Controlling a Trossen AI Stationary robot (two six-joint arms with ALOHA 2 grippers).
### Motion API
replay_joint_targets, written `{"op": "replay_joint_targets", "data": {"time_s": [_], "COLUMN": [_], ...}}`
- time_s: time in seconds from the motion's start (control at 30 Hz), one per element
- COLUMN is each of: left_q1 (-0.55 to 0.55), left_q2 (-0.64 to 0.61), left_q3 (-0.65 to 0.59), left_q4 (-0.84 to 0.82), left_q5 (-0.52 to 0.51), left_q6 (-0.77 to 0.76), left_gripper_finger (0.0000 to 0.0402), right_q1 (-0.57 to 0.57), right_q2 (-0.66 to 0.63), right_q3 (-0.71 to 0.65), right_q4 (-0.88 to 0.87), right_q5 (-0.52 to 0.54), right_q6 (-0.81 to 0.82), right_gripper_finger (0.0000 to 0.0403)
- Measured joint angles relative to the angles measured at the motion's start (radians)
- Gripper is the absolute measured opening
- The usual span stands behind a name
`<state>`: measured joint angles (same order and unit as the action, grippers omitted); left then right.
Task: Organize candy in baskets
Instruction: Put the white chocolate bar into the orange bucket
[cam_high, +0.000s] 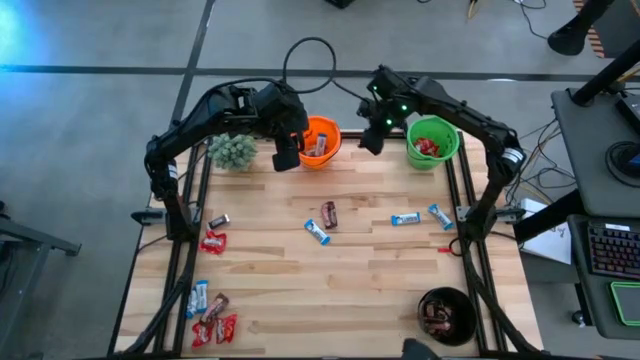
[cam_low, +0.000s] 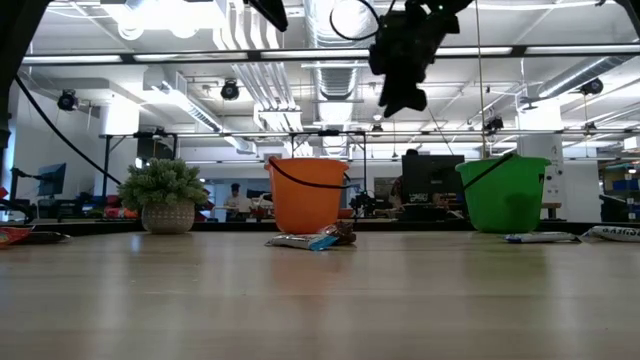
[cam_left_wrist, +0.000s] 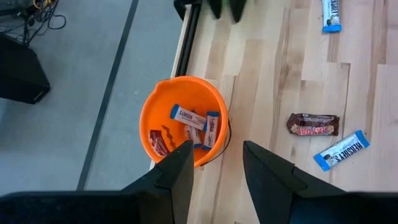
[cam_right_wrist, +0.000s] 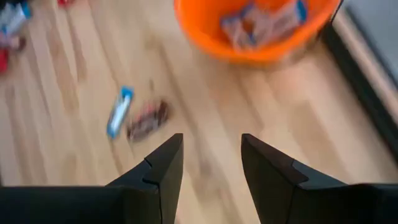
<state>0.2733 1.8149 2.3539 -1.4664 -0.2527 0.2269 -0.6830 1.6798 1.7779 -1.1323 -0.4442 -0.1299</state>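
Three baskets are already holding candy: the orange basket (cam_high: 320, 141) and green basket (cam_high: 432, 141) at the far edge, the black basket (cam_high: 447, 314) at the near right corner. About a dozen bars are lying loose on the bench (cam_high: 330, 290), mid-bench and near left, so sorting looks roughly half done. The left hand (cam_left_wrist: 214, 160) and right hand (cam_right_wrist: 210, 155) are hovering spread and empty.

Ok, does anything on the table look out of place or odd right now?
Nothing is spilled or tipped. The orange basket, green basket and black basket stand upright with candy inside. What is left is unsorted candy: a loose row mid-table and a pile at the left front corner.
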Motion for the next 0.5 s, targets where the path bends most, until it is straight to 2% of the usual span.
{"op": "replay_joint_targets", "data": {"time_s": [0.2,0.5], "left_q1": [0.000,0.000], "left_q2": [0.000,0.000], "left_q3": [0.000,0.000], "left_q4": [-0.020,-0.034], "left_q5": [0.000,0.000], "left_q6": [0.000,-0.003], "left_gripper_finger": [0.0121,0.0121], "right_q1": [0.000,0.000], "right_q2": [-0.003,-0.007], "right_q3": [-0.006,-0.067], "right_q4": [-0.211,-0.310], "right_q5": [0.001,0.001], "right_q6": [-0.067,-0.090], "right_gripper_finger": [0.0142,0.0142]}}
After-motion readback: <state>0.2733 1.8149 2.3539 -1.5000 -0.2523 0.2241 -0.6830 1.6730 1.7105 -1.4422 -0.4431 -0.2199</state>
